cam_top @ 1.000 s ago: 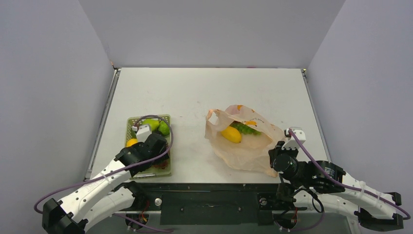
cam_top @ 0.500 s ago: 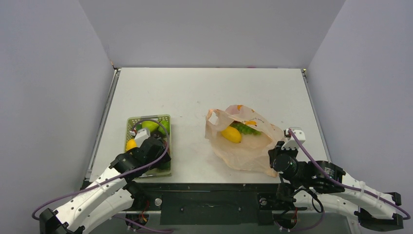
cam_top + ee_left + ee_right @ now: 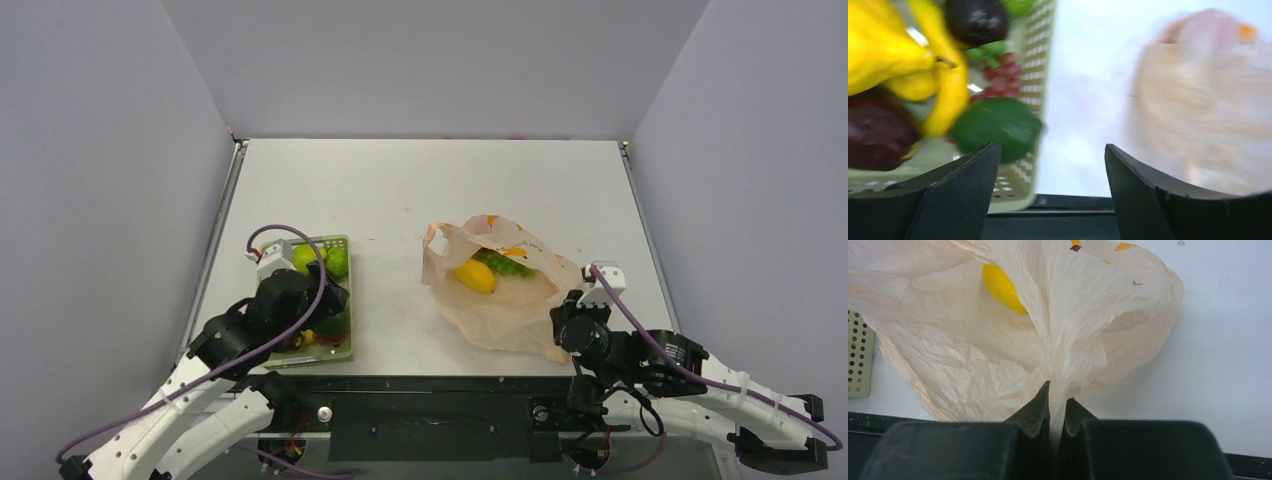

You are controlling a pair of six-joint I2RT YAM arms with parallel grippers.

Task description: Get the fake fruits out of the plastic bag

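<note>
The peach plastic bag [image 3: 497, 300] lies on the table right of centre with its mouth open. A yellow fruit [image 3: 475, 276] and green grapes [image 3: 506, 266] lie inside it. My right gripper [image 3: 566, 318] is shut on the bag's near right corner. In the right wrist view the film [image 3: 998, 350] is pinched between the fingers [image 3: 1058, 392], and the yellow fruit [image 3: 1000, 290] shows through the bag. My left gripper [image 3: 328, 303] hovers over the green basket [image 3: 341, 352], open and empty [image 3: 1051, 147]. The basket holds fruits: a yellow banana [image 3: 943, 85], a green one [image 3: 998, 127], red grapes [image 3: 1000, 82] and a dark purple one [image 3: 975, 20].
The basket stands at the near left, close to the table's front edge [image 3: 440, 378]. Its corner shows at the left of the right wrist view [image 3: 858, 360]. Grey walls enclose the table on three sides. Bare white tabletop [image 3: 400, 190] lies behind the basket and the bag.
My left arm has risen and its wrist has turned over the basket. The right gripper and the bag have not moved.
</note>
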